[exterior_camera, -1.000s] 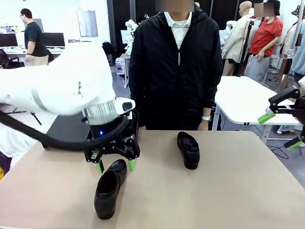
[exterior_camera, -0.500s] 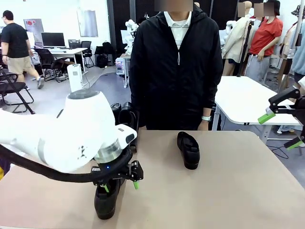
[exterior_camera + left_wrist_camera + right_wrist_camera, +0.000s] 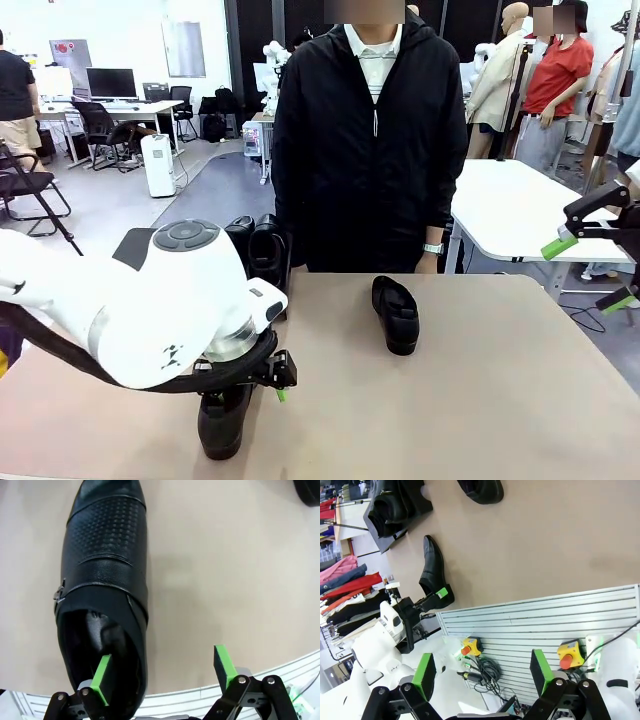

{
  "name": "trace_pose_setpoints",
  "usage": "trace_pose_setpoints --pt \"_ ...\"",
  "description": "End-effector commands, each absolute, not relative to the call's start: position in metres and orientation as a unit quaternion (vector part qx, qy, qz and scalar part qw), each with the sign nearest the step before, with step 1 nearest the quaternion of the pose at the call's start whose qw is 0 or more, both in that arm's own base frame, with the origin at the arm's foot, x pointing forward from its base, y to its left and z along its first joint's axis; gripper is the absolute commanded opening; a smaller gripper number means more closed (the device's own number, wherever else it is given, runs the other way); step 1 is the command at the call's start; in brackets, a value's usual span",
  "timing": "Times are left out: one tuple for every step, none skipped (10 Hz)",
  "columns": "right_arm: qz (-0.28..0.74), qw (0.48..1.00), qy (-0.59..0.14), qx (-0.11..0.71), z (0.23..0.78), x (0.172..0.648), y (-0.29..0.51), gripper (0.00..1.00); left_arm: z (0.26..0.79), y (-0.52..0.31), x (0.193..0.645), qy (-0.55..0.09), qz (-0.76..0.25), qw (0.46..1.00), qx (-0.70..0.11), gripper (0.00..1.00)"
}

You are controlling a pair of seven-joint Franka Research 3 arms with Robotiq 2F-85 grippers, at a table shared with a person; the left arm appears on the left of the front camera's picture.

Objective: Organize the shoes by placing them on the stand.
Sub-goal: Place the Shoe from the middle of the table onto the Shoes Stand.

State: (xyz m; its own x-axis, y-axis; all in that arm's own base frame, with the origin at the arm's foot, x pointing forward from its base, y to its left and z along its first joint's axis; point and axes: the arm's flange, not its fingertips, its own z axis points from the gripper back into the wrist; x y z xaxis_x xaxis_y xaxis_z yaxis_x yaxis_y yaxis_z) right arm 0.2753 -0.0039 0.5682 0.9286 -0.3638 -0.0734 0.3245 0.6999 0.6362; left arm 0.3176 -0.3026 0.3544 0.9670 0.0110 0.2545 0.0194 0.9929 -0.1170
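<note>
A black leather shoe [image 3: 222, 428] lies near the table's front edge, toe pointing away from me, and shows large in the left wrist view [image 3: 102, 575]. My left gripper [image 3: 162, 672] is down at its heel and open. One green pad [image 3: 102, 677] sits inside the shoe's opening and the other stands outside, above the table. In the front view the left gripper [image 3: 255, 392] is mostly hidden under the white arm. A second shoe [image 3: 396, 313] lies mid-table in front of the person. Two more shoes [image 3: 262, 245] stand on the black stand [image 3: 133, 247] at the far left. My right gripper [image 3: 590, 262] hangs open off the right edge.
The person in a black jacket [image 3: 370, 140] stands at the far edge, one hand partly in sight. The right wrist view looks down on the table's near edge, a slatted metal rail [image 3: 535, 620] with red buttons, both loose shoes [image 3: 435, 572] and the stand [image 3: 382, 537].
My left arm has come down and toward me over the near shoe, from its toe to its heel, putting one finger into the opening. The right arm has not moved.
</note>
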Motion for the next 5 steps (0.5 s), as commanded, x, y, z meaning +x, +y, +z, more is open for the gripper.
trace_pose_setpoints --pt "-0.177 0.919 -0.031 0.351 0.5716 0.2775 -0.0047 1.0 0.3463 -0.3125 0.3208 -0.142 0.01 0.989 -0.05 1.0" --pt "-0.177 0.919 -0.031 0.351 0.5716 0.2775 -0.0047 1.0 0.344 -0.3135 0.323 -0.146 0.015 0.988 -0.05 1.0" --pt "-0.177 0.919 -0.031 0.351 0.5716 0.2775 -0.0047 1.0 0.3428 -0.3133 0.3233 -0.144 0.012 0.988 -0.049 0.4" --pt "-0.177 0.919 -0.031 0.351 0.5716 0.2775 -0.0047 1.0 0.3424 -0.3131 0.3231 -0.146 0.011 0.988 -0.047 0.0" --pt "-0.177 0.919 -0.031 0.351 0.5716 0.2775 -0.0047 1.0 0.342 -0.3122 0.3234 -0.149 0.012 0.988 -0.045 0.0"
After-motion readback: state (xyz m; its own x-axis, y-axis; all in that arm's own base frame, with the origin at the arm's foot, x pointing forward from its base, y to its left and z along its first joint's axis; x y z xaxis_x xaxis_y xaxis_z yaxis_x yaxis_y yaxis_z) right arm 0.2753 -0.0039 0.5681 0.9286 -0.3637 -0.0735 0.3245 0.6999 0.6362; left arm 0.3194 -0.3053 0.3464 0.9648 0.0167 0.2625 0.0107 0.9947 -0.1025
